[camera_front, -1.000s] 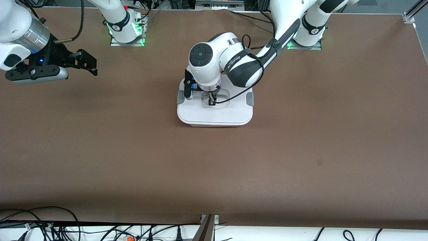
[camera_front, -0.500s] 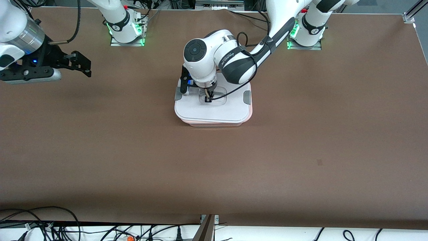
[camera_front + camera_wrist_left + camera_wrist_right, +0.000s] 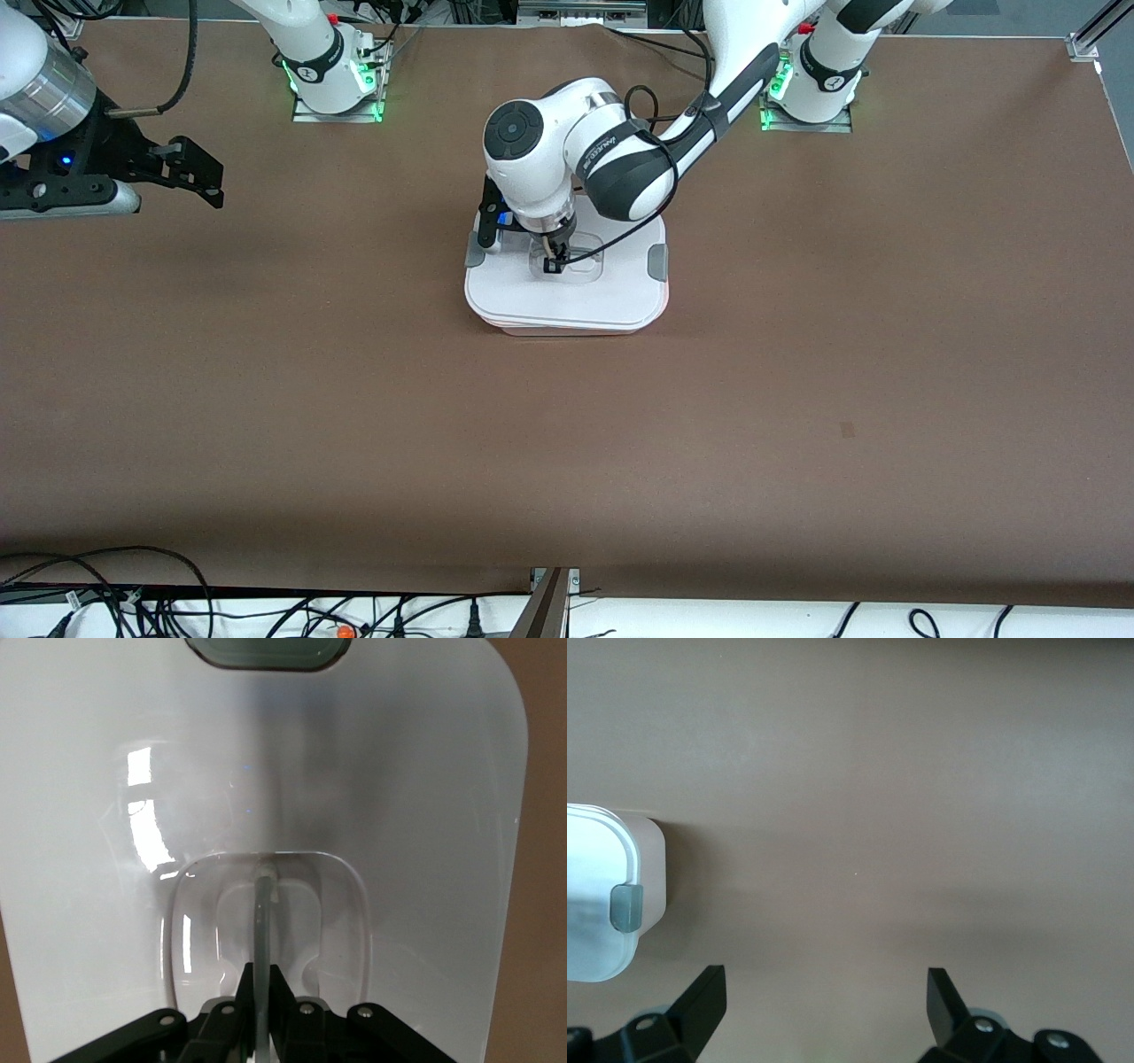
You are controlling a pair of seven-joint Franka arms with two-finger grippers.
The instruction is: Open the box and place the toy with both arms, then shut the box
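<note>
The left hand point(image 3: 551, 262) pinches the handle point(image 3: 264, 921) of the box's white lid point(image 3: 567, 301) while the right hand point(image 3: 824, 992) hangs wide open over the bench point(image 3: 354, 399).

- The lid point(image 3: 567, 297) of the box looks like smooth white plastic. It is shiny, with bright spots of light on it.
- The side clip point(image 3: 626, 907) is dull grey plastic.
- The box wall point(image 3: 654, 870) under the lid is pale pink plastic.
- The table point(image 3: 567, 443) has a brown top that looks flat and not shiny.
- The arm point(image 3: 611, 164) has hard, smooth white shells with black bands.
- The right gripper point(image 3: 824, 1010) has dull black fingers.
</note>
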